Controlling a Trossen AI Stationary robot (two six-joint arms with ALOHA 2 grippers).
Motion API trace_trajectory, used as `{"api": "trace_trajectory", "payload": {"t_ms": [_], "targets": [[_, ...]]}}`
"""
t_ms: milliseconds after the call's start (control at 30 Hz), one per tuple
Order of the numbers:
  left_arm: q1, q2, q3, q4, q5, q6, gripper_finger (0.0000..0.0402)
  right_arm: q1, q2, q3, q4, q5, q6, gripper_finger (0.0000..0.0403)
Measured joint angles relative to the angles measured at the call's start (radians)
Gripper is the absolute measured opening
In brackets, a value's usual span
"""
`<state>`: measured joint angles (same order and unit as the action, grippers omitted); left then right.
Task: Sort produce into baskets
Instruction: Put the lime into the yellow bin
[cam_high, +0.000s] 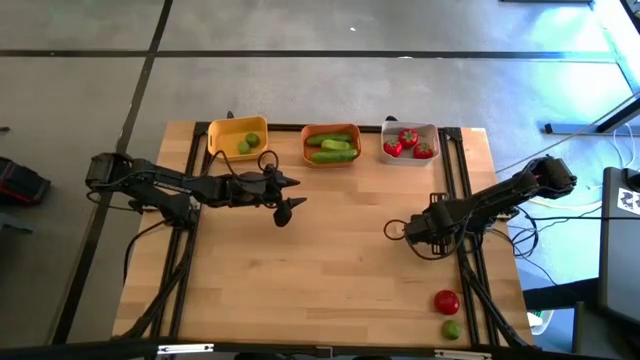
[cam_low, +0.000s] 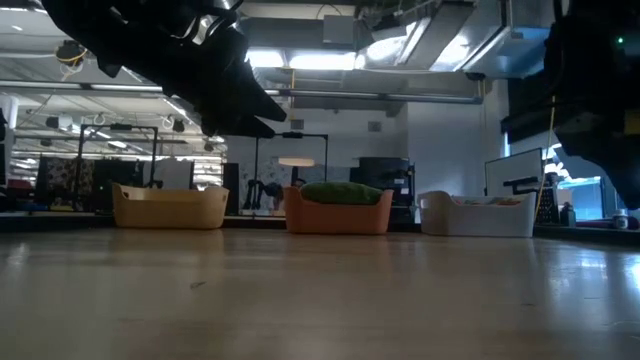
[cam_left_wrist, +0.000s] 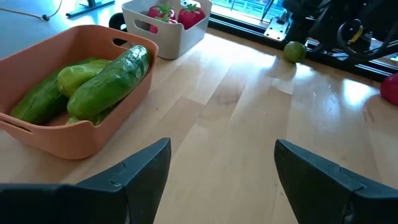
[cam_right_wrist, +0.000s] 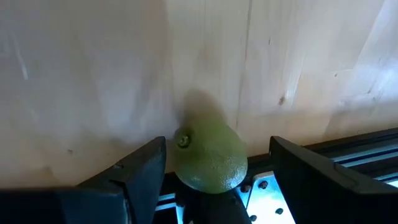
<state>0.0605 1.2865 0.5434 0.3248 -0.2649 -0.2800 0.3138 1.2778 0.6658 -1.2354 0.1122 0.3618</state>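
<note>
Lime stem-end up beyond right fingers, spread; left fingers spread, empty.

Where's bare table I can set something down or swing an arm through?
Bare: the middle, between left gripper and right gripper, and the front left. Crowded: the back edge with yellow basket, orange basket, white basket; the front right corner with a tomato and lime.

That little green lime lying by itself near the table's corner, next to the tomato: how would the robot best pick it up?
Probably from straight above, jaws closing across the widest middle of the lime. It is round and lies loose on the table, so any side grips alike. Best to set the jaws so neither pushes into the tomato beside it or the dark rail along the table edge.
</note>
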Motion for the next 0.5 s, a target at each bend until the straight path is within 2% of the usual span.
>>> {"api": "trace_trajectory", "payload": {"t_ms": [500], "targets": [[0.000,0.000,0.000,0.005,0.000,-0.002,0.0281,0.000,0.002,-0.001,0.010,0.000,-0.001,0.0275]]}}
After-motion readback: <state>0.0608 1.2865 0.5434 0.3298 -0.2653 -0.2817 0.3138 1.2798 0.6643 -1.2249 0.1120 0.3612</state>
